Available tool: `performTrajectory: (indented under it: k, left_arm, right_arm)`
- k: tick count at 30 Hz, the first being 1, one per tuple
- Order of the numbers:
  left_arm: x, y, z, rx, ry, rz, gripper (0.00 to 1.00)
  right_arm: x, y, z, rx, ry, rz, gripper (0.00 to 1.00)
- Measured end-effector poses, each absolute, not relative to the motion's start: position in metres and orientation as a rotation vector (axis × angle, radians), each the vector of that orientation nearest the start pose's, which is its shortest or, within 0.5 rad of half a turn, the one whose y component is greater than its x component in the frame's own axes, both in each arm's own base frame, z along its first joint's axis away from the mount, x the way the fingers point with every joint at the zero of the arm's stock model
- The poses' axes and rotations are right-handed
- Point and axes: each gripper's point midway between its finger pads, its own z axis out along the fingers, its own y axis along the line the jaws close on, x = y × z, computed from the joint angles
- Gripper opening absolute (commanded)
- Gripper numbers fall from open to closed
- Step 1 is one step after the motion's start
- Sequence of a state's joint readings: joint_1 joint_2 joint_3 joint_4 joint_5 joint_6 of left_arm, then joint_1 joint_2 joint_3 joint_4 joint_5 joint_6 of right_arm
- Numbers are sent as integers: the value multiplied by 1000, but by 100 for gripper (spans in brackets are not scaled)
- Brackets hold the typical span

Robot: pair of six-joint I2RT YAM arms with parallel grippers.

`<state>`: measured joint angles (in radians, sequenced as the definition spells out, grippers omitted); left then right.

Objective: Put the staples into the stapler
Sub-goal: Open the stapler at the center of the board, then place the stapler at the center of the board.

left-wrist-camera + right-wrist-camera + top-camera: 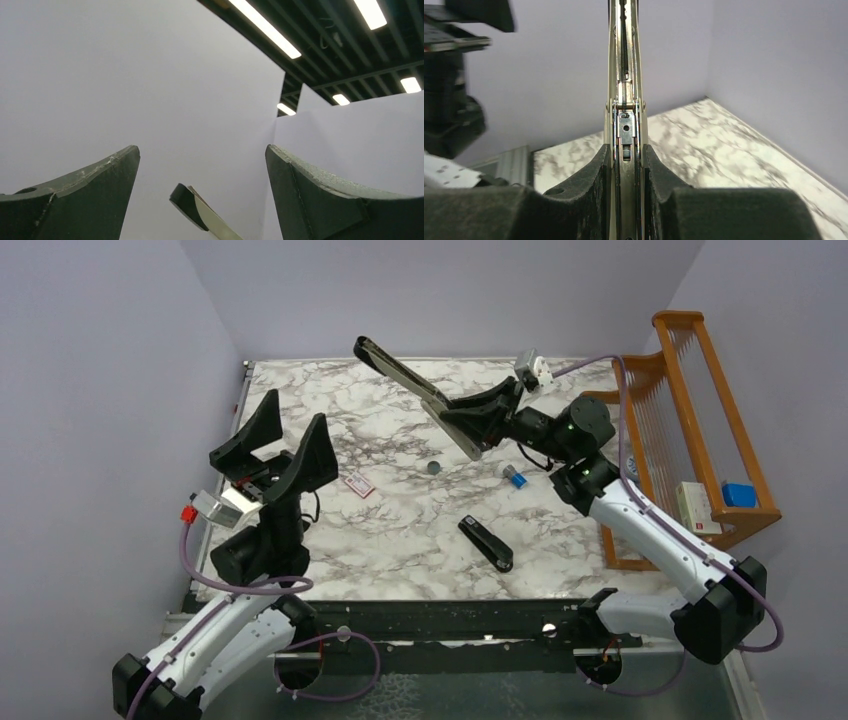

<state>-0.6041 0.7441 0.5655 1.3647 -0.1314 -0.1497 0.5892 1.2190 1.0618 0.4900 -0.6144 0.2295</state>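
pale lilac walls close in on three sides of the white, grey-veined marble table where i work, with a wooden rack standing at its right side. above me, long strip lights glow between dark ceiling beams beyond the wall tops.

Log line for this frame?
left gripper: open, empty, pointing up | right gripper: shut on open stapler, held off the table | staples: box lying on table | black stapler: lying on table
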Motion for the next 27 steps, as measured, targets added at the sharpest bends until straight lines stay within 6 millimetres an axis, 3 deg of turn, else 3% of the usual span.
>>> performTrajectory:
  k: [4,7,10,14,17,19,22,27]
  left_arm:
    - [197,-98,505,-66,518,-627,99]
    - [223,-109,472,-42,662,-567,99]
    - [248,-123,439,-8,810,-526,99]
    - [272,-132,396,-4,988,-487,99]
    - [281,-130,376,-19,1077,-453,99]
    - [285,-127,368,-30,1122,-427,99]
    - [287,-123,363,-34,1170,-389,99]
    - [287,-118,368,-38,1192,-358,99]
  right_arm:
    - [307,301,386,-677,1288,906,1]
    - [344,299,353,-630,1408,776,1]
    - [376,300,305,-631,1523,653,1]
    - [402,301,236,-697,1667,539,1]
    - [410,306,196,-746,1756,510,1]
    - [411,309,182,-766,1789,506,1]
    - [405,319,175,-794,1797,515,1]
    - [374,354,174,-885,1763,577,1]
